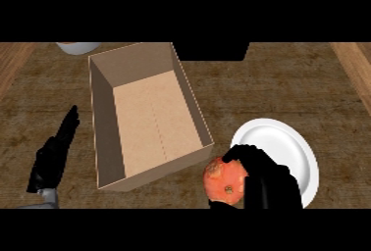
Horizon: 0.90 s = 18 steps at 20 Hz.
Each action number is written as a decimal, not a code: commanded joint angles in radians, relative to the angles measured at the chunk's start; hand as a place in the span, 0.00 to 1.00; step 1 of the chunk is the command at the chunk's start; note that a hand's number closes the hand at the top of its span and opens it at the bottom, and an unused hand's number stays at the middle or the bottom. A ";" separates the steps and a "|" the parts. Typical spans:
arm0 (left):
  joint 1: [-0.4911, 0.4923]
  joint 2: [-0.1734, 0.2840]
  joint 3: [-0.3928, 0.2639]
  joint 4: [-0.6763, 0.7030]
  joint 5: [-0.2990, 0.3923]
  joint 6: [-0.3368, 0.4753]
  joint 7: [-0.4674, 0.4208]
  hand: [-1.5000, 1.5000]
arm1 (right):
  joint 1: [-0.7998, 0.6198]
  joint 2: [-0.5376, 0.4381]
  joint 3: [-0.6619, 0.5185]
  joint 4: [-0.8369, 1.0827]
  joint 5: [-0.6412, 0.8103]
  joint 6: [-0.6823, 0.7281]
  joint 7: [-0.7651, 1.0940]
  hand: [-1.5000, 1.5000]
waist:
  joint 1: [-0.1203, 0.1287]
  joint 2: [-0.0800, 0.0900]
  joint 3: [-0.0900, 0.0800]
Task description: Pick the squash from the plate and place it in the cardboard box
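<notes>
My right hand (268, 184) curled round the squash (225, 180) beside the plate (290, 147); I judged it needed lifting clear over the box (138, 122) wall before release.

There is only one view, the head view. It looks from above the near edge of the tabletop (290, 88), steeply down and a little forward. It is rather near: the cardboard box (148, 120) fills much of the middle, and the plate (290, 147) lies near the near edge at the right. The far edge does not show. The hands enter from the near edge
</notes>
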 commanded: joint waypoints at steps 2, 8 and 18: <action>0.023 -0.008 -0.022 -0.074 -0.009 -0.006 0.059 0.50 | -0.209 0.009 0.087 -0.025 -0.055 -0.022 0.122 1.00 | 0.009 0.000 0.000; -0.004 -0.006 0.001 0.000 -0.005 -0.008 0.005 0.50 | -0.588 0.010 -0.037 0.233 -0.261 -0.074 0.233 1.00 | 0.012 0.004 0.000; -0.015 -0.018 -0.014 0.030 -0.017 -0.013 -0.031 0.50 | -0.898 0.010 -0.156 0.668 -0.477 -0.201 0.209 1.00 | 0.028 0.008 -0.001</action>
